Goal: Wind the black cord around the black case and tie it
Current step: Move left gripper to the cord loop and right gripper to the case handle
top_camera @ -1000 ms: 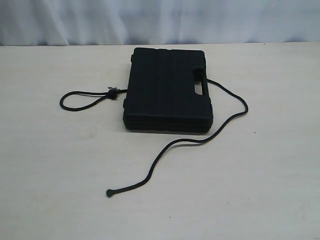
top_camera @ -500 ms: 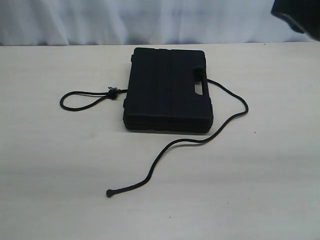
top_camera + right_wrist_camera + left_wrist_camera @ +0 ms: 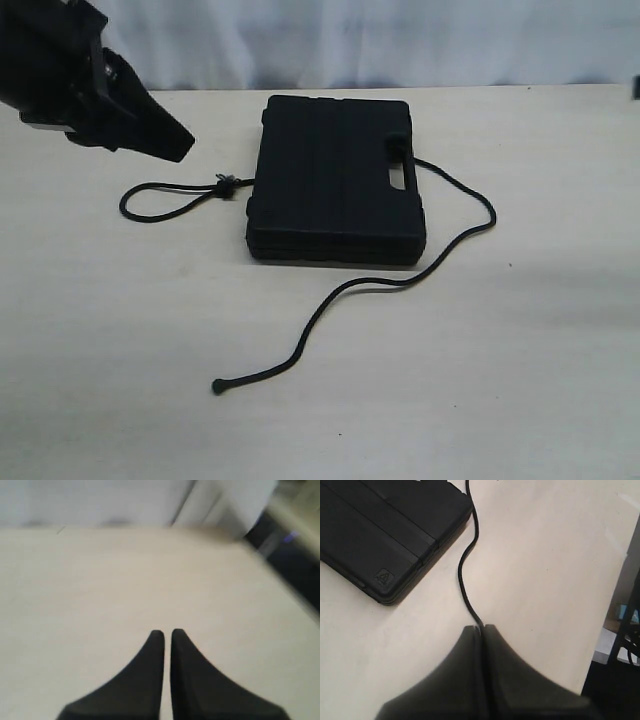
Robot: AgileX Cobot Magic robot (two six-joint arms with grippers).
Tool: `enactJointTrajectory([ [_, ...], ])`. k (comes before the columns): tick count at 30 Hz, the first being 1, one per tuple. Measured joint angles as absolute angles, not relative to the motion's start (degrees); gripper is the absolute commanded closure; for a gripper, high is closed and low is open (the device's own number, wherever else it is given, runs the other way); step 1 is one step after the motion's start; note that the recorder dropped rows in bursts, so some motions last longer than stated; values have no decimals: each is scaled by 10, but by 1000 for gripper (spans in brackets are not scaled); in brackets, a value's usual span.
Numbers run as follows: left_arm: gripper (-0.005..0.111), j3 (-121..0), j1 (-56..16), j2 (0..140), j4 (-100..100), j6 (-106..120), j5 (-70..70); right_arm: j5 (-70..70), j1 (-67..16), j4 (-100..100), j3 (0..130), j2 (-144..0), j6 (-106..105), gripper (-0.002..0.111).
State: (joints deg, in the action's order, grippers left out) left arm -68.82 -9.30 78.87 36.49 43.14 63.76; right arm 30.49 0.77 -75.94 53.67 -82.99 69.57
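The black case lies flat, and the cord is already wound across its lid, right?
No: the case does lie flat, but the cord lies on the table beside it, none crossing the lid. The exterior view shows it.

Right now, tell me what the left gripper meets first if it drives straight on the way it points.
Probably the black cord, lying just ahead of the shut left gripper; the black case sits off that line. Depth is unclear.
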Motion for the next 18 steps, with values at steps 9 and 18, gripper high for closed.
enactJointTrajectory([
  [9,106,-689,-93,807,364,435,624,468,-10,277,709,-1014,-189,88],
  [18,74,-642,-134,817,361,452,582,489,-90,100,939,-1153,-55,48],
])
